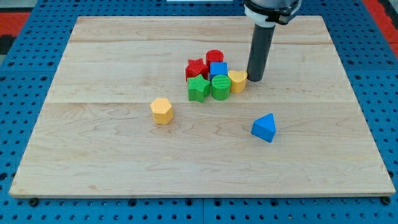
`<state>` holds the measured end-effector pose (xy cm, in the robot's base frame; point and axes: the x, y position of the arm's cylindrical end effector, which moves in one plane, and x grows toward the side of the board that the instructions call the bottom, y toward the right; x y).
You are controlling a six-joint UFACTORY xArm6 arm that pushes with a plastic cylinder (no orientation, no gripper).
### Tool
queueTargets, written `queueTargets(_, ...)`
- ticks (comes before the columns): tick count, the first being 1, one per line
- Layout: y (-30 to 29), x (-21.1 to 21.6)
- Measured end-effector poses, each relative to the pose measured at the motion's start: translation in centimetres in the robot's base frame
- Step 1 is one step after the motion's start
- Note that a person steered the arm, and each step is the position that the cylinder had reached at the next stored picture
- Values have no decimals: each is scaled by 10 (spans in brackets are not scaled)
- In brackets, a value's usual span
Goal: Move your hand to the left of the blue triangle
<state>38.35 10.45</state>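
The blue triangle (264,127) lies alone on the wooden board, right of centre and toward the view's bottom. My tip (255,79) rests on the board above it, at the right side of a cluster of blocks, touching or nearly touching the yellow heart (237,80). The tip is above the triangle and slightly to its left, well apart from it.
The cluster holds a red star (196,68), a red cylinder (214,58), a blue cube (218,70), a green star (198,88), a green cylinder (220,86) and the yellow heart. A yellow hexagon (161,110) sits alone at the left. The board (93,155) lies on a blue pegboard.
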Motion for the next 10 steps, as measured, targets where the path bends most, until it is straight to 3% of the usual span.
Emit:
queueTargets(3, 11, 0)
queueTargets(4, 64, 6)
queueTargets(5, 126, 43)
queueTargets(7, 150, 202)
queueTargets(8, 91, 230)
queueTargets(9, 19, 221)
queueTargets(10, -40, 185)
